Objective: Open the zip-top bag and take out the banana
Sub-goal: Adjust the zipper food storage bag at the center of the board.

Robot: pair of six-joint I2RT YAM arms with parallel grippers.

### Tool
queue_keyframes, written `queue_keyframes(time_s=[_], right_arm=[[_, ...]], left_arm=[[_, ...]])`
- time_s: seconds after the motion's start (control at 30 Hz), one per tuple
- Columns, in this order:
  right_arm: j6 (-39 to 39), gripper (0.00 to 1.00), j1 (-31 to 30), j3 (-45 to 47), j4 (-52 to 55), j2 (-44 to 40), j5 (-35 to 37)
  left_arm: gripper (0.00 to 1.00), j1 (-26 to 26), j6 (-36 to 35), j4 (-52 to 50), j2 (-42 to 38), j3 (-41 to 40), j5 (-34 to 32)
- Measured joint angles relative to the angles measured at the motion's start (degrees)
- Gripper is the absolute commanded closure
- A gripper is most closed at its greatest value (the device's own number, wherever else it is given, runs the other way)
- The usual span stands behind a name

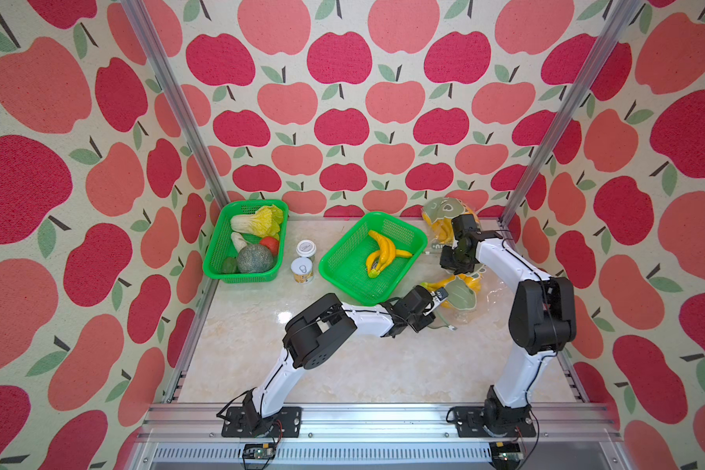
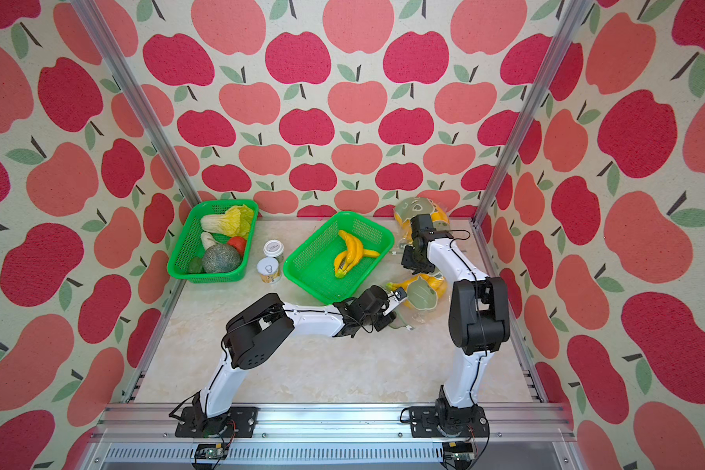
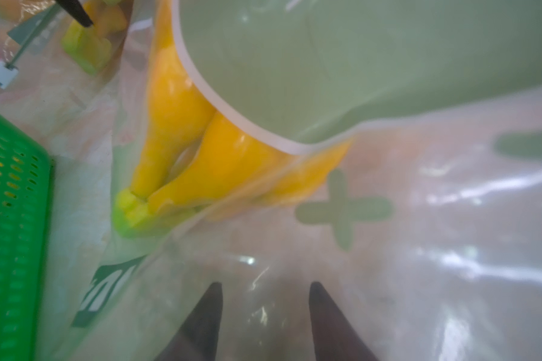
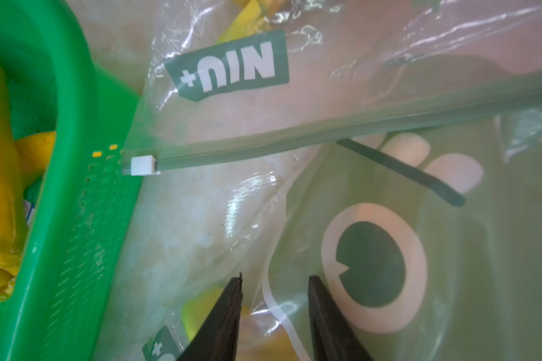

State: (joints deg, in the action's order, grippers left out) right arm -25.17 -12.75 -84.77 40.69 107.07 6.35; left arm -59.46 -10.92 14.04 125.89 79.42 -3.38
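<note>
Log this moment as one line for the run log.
left jaws: apart, at front bag | right jaws: apart, zipper slider ahead | banana: inside bag | green basket: holds loose bananas

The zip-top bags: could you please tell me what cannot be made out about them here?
- Zip track: runs off the right wrist picture's edge; sealed or open, cannot tell.
- Near bag: clear film on the pale table; edges too faint in both top views.
- Banana: left wrist view is blurred; the bag's green print covers its far end.
- Right gripper: its own body hides the fingertips in both top views.
</note>
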Motion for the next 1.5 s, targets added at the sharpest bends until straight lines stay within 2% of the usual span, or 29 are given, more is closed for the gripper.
queue_keyframes(time_s=[0.23,0.47,0.63,0.77,0.87,0.93,1.07,1.37,1.5], right_arm=[[-0.81,0.61,-0.39,6.16,0.13,-0.61,-0.09],[-1.33,0.61,-1.77,9.42,-0.81,-1.51,-4.15],[-2.03,0.52,-1.75,10.80,-0.66,-7.02,-4.66],[-2.32,0.37,-0.52,10.80,-0.74,-15.91,-2.60],[-2.08,0.26,4.59,10.84,-0.79,-21.24,-1.68],[-1.68,0.22,9.44,10.84,-0.92,-22.43,-1.22],[-0.72,0.19,15.50,10.14,-0.72,-19.12,0.24],[0.33,0.18,16.55,6.05,-0.98,-7.56,0.61],[0.98,0.24,16.46,3.45,-2.03,-4.72,0.59]], left_arm=[[0.27,0.20,0.83,0.96,0.00,-0.81,-0.68],[0.25,0.20,0.79,1.62,-0.04,-0.85,0.22],[0.25,0.20,0.85,1.70,-1.77,-2.60,1.22],[0.25,0.04,0.85,2.12,-3.02,-3.39,1.27],[0.25,-0.28,0.72,2.49,-3.21,-3.39,1.25],[0.24,-0.74,0.50,2.51,-3.21,-3.39,1.22],[0.24,-1.92,-0.52,2.51,-3.21,-3.39,1.20],[0.24,-2.58,-0.74,2.49,-3.21,-3.39,1.18],[0.24,-2.58,-0.74,2.49,-3.21,-3.39,1.01]])
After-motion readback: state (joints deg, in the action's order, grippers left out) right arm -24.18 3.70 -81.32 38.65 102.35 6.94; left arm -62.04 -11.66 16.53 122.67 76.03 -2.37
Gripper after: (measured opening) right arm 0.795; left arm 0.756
